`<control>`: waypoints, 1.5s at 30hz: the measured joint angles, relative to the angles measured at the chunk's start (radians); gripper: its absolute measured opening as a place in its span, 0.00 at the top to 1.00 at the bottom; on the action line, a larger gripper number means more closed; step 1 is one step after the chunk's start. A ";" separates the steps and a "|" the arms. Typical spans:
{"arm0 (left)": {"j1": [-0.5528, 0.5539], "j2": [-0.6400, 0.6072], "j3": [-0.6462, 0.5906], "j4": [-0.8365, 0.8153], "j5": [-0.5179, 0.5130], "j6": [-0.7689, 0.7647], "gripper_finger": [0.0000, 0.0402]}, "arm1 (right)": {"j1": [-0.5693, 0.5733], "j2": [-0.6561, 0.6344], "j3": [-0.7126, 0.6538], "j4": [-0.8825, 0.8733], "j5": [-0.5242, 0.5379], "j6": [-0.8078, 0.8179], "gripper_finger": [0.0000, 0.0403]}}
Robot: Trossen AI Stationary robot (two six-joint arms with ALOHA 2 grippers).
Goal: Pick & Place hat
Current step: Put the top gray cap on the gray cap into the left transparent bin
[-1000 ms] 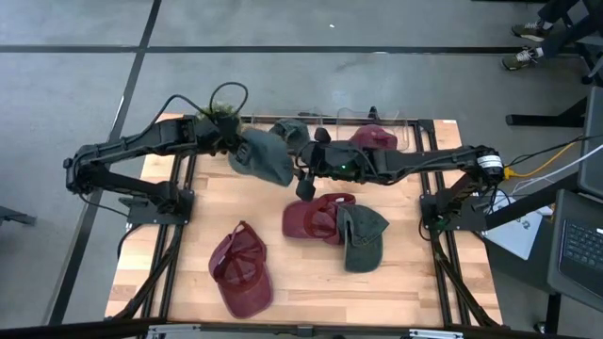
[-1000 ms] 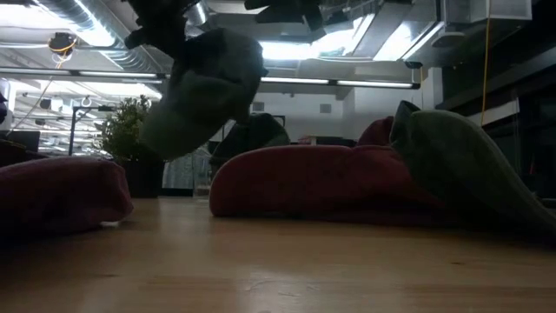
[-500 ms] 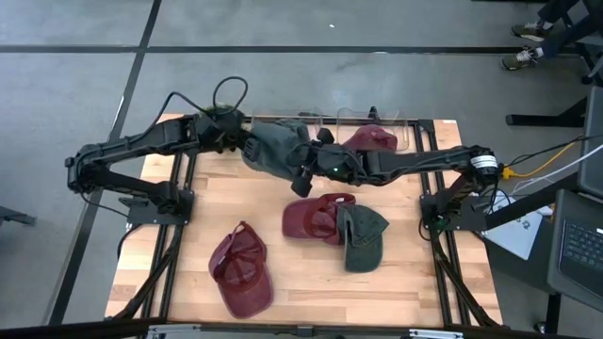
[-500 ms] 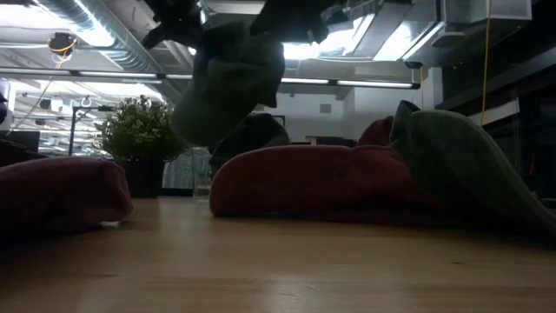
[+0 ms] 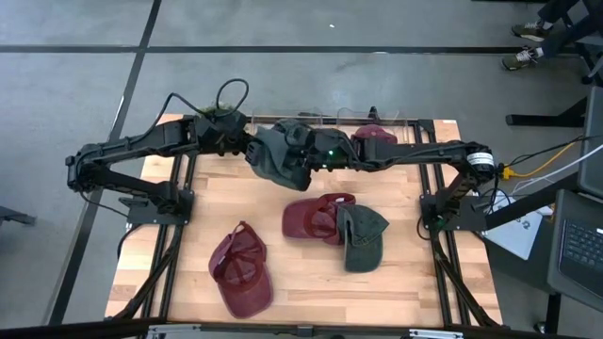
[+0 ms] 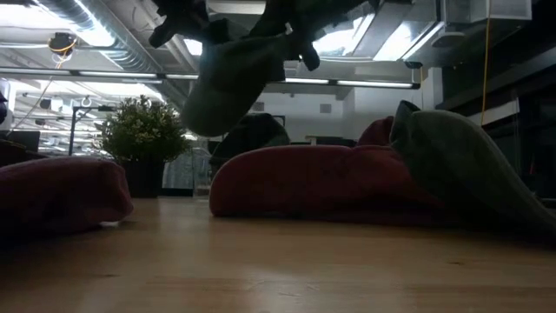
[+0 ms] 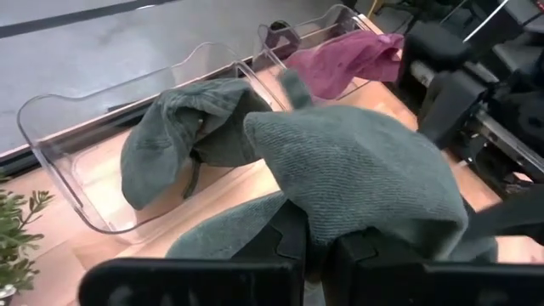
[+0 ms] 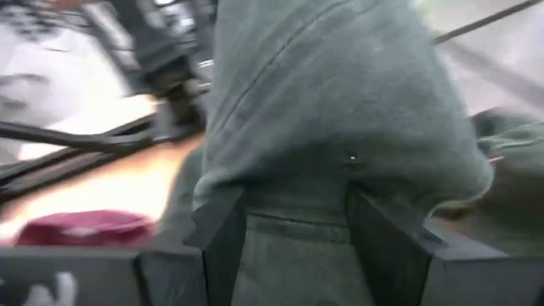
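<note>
Aloft | green hat (image 5: 280, 155) hung over the table's (image 5: 415, 273) far edge | left gripper (image 7: 316, 246) pinched its rim from one side | right gripper (image 8: 297, 223) straddled the crown, fingers (image 8: 223, 242) spread around cloth

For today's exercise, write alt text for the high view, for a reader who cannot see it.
The left arm holds a green hat above the table's far edge, beside clear bins. The left gripper is shut on it; the right gripper straddles it. Three hats lie nearer: red, red, green.
</note>
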 joint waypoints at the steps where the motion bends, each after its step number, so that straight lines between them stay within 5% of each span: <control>1: 0.000 0.000 0.000 -0.001 -0.001 0.002 0.98 | -0.007 0.000 0.000 0.000 -0.038 0.015 0.50; 9: 0.002 0.000 0.000 -0.056 -0.090 0.020 0.98 | -0.023 -0.017 0.035 0.004 -0.035 0.062 0.50; 21: 0.002 0.000 0.000 0.024 -0.223 0.010 0.98 | 0.136 -0.014 0.128 -0.052 0.424 -0.287 0.50; 28: 0.002 0.005 0.000 0.112 -0.220 0.005 0.98 | 0.147 0.034 0.128 -0.047 0.485 -0.361 0.50; 34: 0.002 0.005 0.000 0.122 -0.205 -0.019 0.98 | 0.147 0.061 0.128 -0.040 0.656 -0.428 0.50; 45: 0.002 0.005 0.000 0.142 -0.130 -0.028 0.98 | 0.093 0.062 0.128 -0.007 0.622 -0.395 0.53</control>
